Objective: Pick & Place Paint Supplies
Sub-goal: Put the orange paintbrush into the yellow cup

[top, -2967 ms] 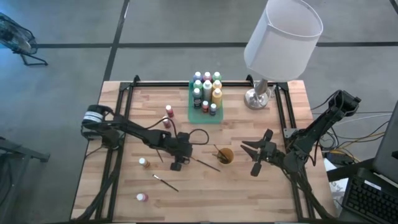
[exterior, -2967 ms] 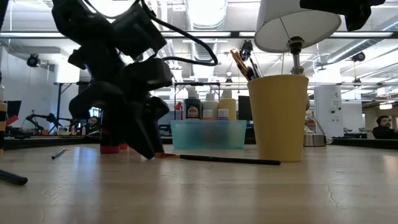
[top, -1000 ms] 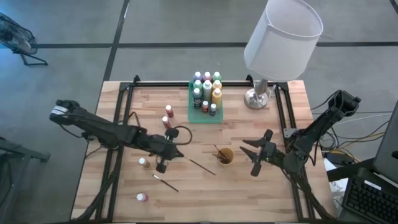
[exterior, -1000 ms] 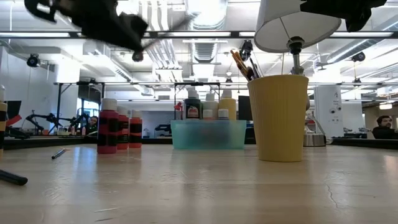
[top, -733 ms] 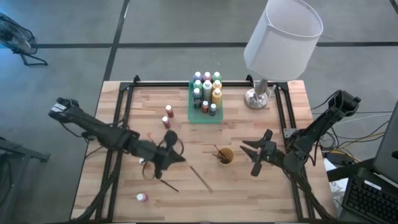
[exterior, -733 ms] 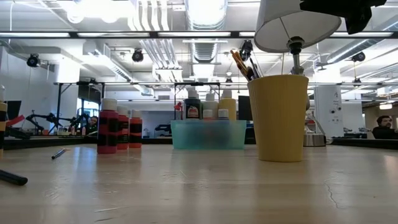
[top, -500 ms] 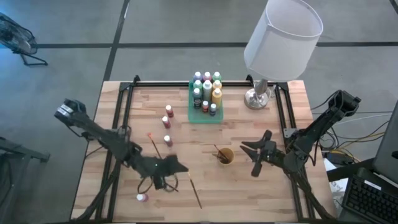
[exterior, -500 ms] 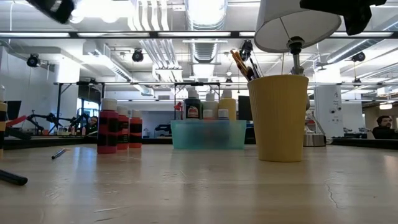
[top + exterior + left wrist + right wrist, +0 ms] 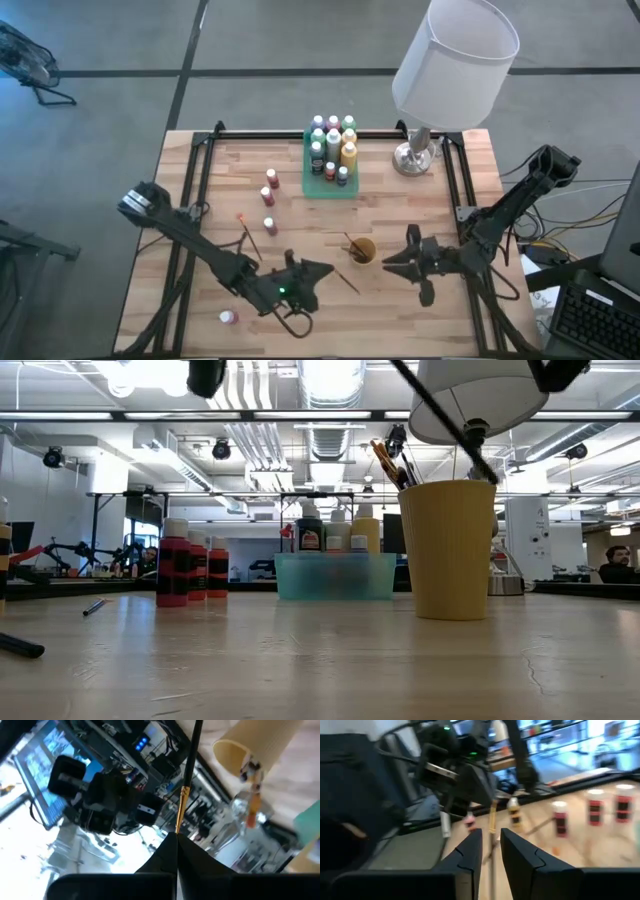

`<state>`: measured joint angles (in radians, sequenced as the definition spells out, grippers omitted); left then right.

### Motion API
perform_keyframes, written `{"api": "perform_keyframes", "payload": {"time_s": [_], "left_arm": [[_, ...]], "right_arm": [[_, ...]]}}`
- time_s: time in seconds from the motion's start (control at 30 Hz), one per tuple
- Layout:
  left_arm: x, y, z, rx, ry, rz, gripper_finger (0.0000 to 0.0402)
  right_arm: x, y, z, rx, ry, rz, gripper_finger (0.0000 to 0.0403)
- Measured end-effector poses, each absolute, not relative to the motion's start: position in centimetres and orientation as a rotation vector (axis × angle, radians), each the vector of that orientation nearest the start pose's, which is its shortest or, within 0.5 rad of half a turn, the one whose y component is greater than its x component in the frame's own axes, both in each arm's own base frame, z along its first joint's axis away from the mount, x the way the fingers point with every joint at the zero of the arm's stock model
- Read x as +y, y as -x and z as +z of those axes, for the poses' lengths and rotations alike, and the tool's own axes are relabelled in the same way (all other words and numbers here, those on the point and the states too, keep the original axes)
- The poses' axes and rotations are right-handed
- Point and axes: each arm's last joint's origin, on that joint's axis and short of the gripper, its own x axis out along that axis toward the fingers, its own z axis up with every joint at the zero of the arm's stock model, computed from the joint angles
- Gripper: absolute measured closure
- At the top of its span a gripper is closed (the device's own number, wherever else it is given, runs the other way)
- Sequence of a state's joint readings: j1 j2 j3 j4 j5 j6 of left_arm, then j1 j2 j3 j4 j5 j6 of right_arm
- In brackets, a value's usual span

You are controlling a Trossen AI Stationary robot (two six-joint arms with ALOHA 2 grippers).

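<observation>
My left gripper [image 9: 323, 271] hovers over the table's near middle, shut on a thin dark paintbrush [image 9: 189, 765]. The brush sticks out toward the near edge and right. My right gripper [image 9: 386, 265] stands just right of the yellow cup [image 9: 362, 250], its fingers [image 9: 470, 857] a narrow gap apart and holding nothing. The cup stands on its base and holds other brushes. Several paint bottles stand in the green tray [image 9: 309, 185]. Loose bottles [image 9: 268, 197] stand left of the tray, and a pink one [image 9: 229, 317] is near the front edge. Another brush [image 9: 248, 236] lies flat on the wood. My left gripper pinches the paintbrush between its two fingertips, at the end just past the gold ferrule [image 9: 178, 826]. The fingers come about level from the table's left. The brush runs on ahead of them at a steep angle to the fingers, its dark handle [image 9: 445, 425] lifted clear of the table.
A white-shaded lamp [image 9: 455, 60] stands on its metal base [image 9: 413, 158] at the far right corner. Black frame rails [image 9: 190, 200] run along the table's left, right and far sides. Bare wood lies between the cup and the near edge.
My left gripper has swung toward the table's near edge and right, rolling its wrist. It has picked up the brush, which now points toward the near edge and right. My right gripper has moved toward the near edge, turned its wrist, and its fingers have kept the same gap.
</observation>
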<state>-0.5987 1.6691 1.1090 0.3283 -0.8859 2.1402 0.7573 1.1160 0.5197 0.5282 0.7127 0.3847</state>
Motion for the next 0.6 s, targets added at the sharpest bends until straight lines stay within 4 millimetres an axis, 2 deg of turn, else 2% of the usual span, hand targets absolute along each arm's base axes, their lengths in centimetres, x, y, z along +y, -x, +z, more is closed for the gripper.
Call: {"api": "perform_keyframes", "payload": {"time_s": [0.13, 0.3, 0.6], "left_arm": [[-19.7, -32.9, 27.9, 0.412, -2.318, 0.004, 0.0401], [-19.9, -33.1, 29.3, 0.390, -2.341, 0.023, 0.0401], [-19.8, -33.0, 30.1, 0.302, -2.369, 0.007, 0.0401]], "right_arm": [[14.3, -18.6, 25.4, 0.064, -0.353, 0.134, 0.0319], [13.9, -19.3, 25.6, 0.089, -0.359, 0.220, 0.0294], [13.2, -20.1, 26.1, 0.122, -0.341, 0.195, 0.0252]]}}
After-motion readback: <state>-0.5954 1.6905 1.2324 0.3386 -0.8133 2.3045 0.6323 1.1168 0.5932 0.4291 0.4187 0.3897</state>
